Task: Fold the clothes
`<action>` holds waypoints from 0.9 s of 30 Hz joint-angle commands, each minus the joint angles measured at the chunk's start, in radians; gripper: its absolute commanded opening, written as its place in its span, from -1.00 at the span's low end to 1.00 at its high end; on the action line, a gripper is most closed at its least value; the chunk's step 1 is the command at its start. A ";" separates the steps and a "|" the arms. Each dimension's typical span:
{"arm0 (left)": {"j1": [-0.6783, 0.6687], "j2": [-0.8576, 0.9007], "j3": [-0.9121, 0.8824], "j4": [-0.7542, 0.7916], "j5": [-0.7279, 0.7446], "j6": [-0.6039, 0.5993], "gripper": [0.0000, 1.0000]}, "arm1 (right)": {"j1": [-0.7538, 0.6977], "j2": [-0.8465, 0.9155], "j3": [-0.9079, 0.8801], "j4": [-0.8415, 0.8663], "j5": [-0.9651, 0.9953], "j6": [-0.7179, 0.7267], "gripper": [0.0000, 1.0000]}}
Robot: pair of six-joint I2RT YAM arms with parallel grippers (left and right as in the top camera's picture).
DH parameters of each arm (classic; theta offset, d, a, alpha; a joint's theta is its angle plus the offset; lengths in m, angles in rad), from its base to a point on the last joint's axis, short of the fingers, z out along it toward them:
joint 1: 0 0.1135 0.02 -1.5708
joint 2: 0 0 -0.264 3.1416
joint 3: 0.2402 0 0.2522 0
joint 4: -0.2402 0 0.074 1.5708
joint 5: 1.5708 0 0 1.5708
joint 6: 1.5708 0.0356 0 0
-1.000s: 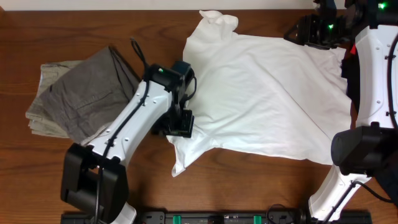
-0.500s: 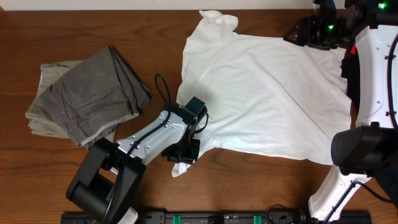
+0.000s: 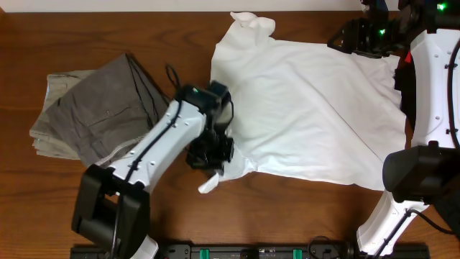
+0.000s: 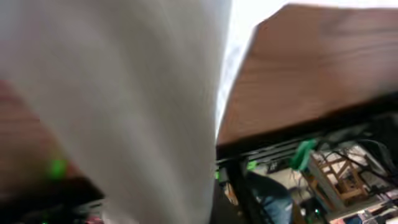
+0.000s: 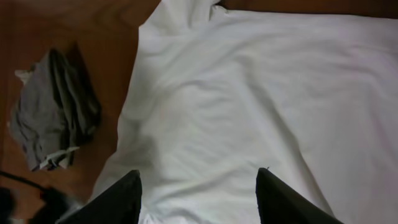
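Left jaws closed tight on lower-left edge of white T-shirt point(image 3: 309, 108). Pinched cloth drapes close across left wrist view point(image 4: 124, 106), blurred. Small shirt corner sticks out below jaws onto surface point(image 3: 72, 43). Right jaws wide apart, fingers point(image 5: 118, 199) empty, hovering above shirt point(image 5: 249, 93) near its far right edge. Shirt spread flat, centre-right of surface. Grey trousers point(image 3: 100, 108) bunched left of shirt, not touching it.

Left arm point(image 3: 154, 140) and right arm point(image 3: 431, 79) are white-shelled with black joints.
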 commanded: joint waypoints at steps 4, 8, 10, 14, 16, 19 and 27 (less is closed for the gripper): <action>0.074 -0.004 0.054 -0.005 -0.134 0.059 -0.83 | 0.006 0.008 -0.001 -0.002 -0.001 -0.016 0.15; 0.111 -0.003 0.054 0.034 -0.322 0.058 -0.82 | 0.006 0.008 -0.001 -0.001 -0.001 -0.016 0.15; 0.123 -0.003 0.054 0.058 -0.371 0.058 -0.70 | 0.006 0.008 -0.001 -0.001 -0.001 -0.016 0.16; 0.134 -0.003 0.054 0.026 -0.362 0.037 -0.20 | 0.006 0.008 -0.001 -0.004 -0.001 -0.016 0.16; 0.134 -0.003 0.054 -0.032 -0.324 0.035 -0.17 | 0.006 0.008 -0.001 -0.006 -0.001 -0.026 0.18; 0.125 -0.003 0.052 -0.114 -0.271 0.035 -0.17 | 0.006 0.008 -0.001 -0.008 0.000 -0.031 0.19; -0.092 -0.004 -0.097 0.039 -0.283 -0.006 -0.19 | 0.006 0.008 -0.001 -0.006 0.034 -0.031 0.25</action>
